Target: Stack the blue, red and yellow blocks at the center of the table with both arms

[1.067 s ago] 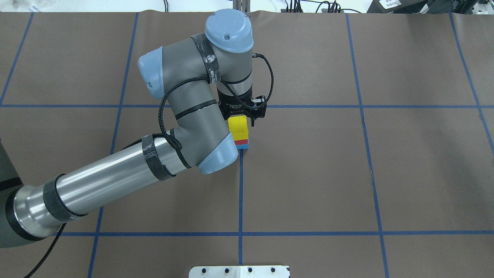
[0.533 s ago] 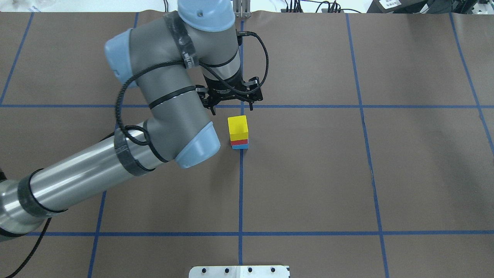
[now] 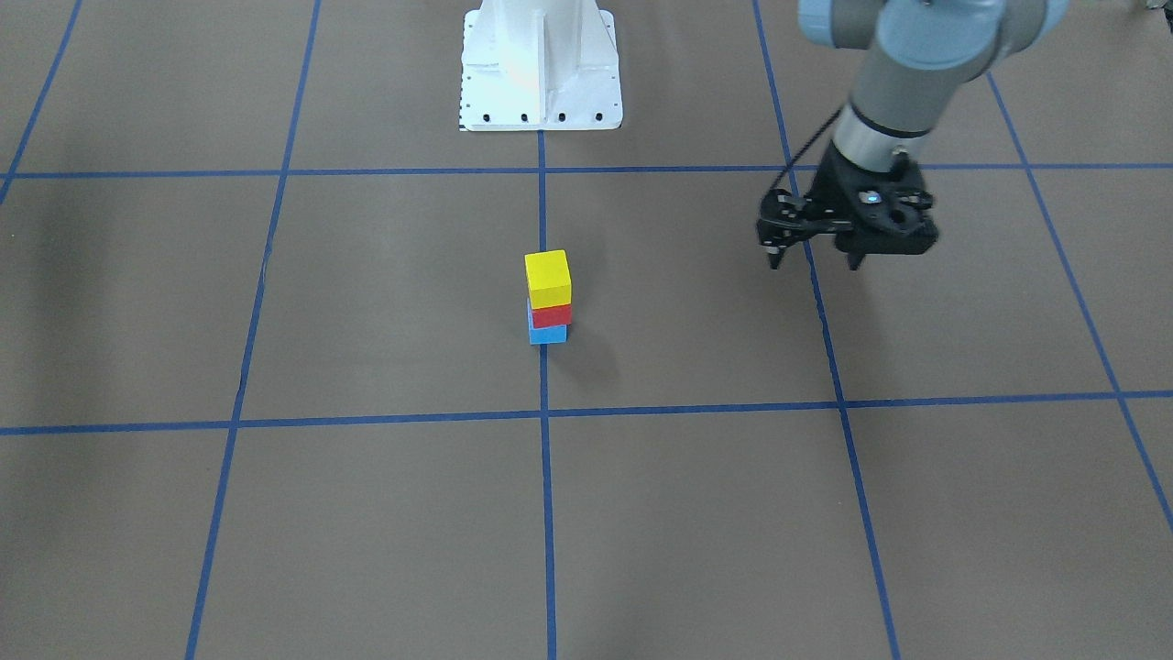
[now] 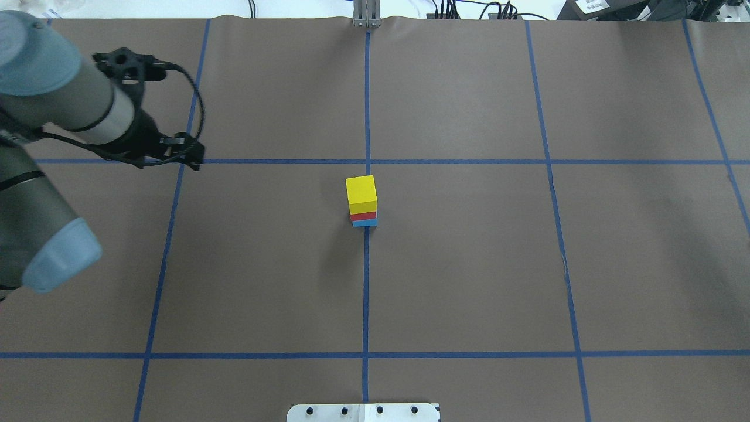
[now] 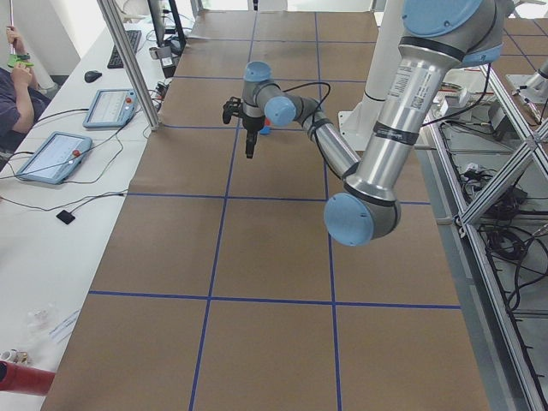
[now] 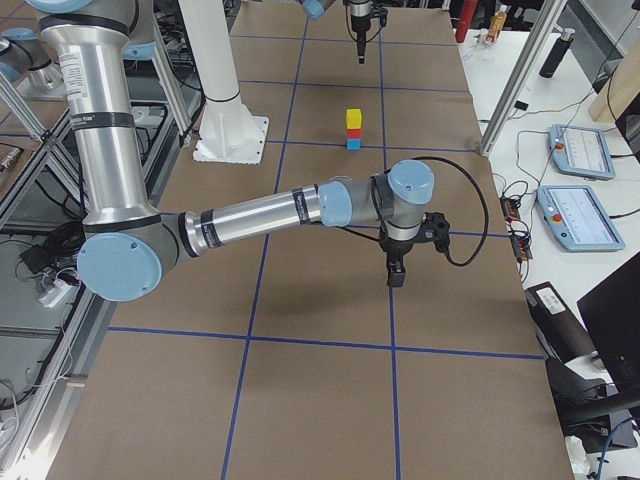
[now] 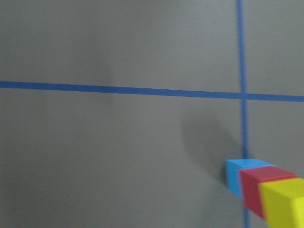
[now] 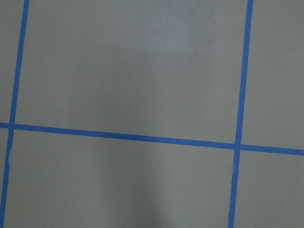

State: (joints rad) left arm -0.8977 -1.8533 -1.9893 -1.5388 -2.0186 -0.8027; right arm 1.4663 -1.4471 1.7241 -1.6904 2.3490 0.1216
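A three-block tower stands on the table (image 4: pixel 469 264) near its centre: the yellow block (image 3: pixel 547 275) on top, the red block (image 3: pixel 551 316) in the middle and the blue block (image 3: pixel 548 335) at the bottom. All three are small matte cubes of equal size, far smaller than a grid square. The tower sits on the middle tape line (image 4: pixel 366 293), just on the robot's side of a crossing line. From the front the edges do not quite line up, and the yellow cube juts slightly past the red one. The left wrist camera catches the tower blurred in its lower right corner, with a soft shadow on the table beside it.

The left gripper (image 3: pixel 816 261) hangs above the table well apart from the tower, over another tape line. Its fingers are spread and nothing is between them. The right gripper (image 6: pixel 395 270) points down over the table at the opposite side, also well clear of the blocks. It shows only in the side view, so whether its fingers are spread or pressed together cannot be told. The white pedestal (image 3: pixel 539 64) stands at the table's edge behind the tower.
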